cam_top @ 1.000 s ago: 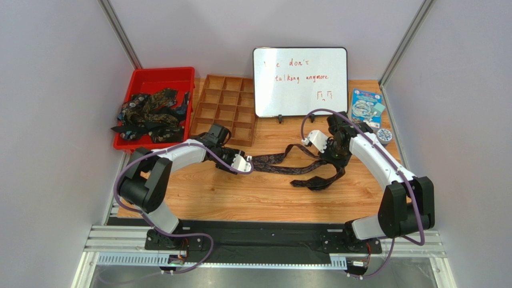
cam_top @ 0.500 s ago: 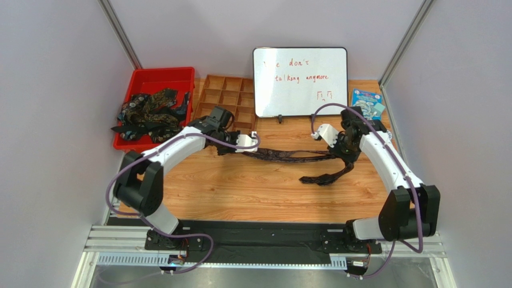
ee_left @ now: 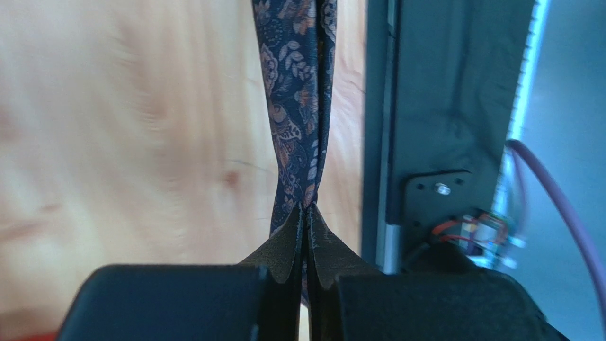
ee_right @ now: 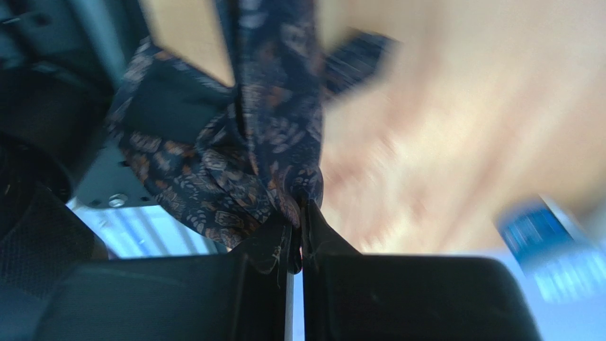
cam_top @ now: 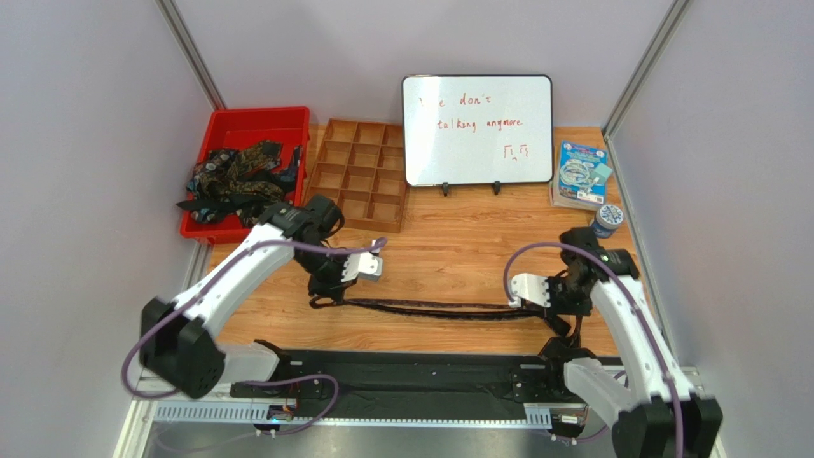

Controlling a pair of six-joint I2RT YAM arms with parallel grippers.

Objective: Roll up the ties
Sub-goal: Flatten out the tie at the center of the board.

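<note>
While left claw (ee_left: 306,213) and right claw (ee_right: 300,213) are each clamping shut on one doubled tie (cam_top: 430,308), left near its fold and right near its loose ends, it is stretching taut along near edge of tabletop (cam_top: 449,258). Rolling is not yet starting; other ties (cam_top: 234,181) are waiting in red tray (cam_top: 253,116) at far left corner.

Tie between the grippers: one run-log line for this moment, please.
left gripper: shut on tie | right gripper: shut on tie, fabric bunched | tie: stretched straight between them, not rolled

Matt printed-cloth tie (ee_left: 295,106), wood-grain table (ee_left: 142,142)
</note>
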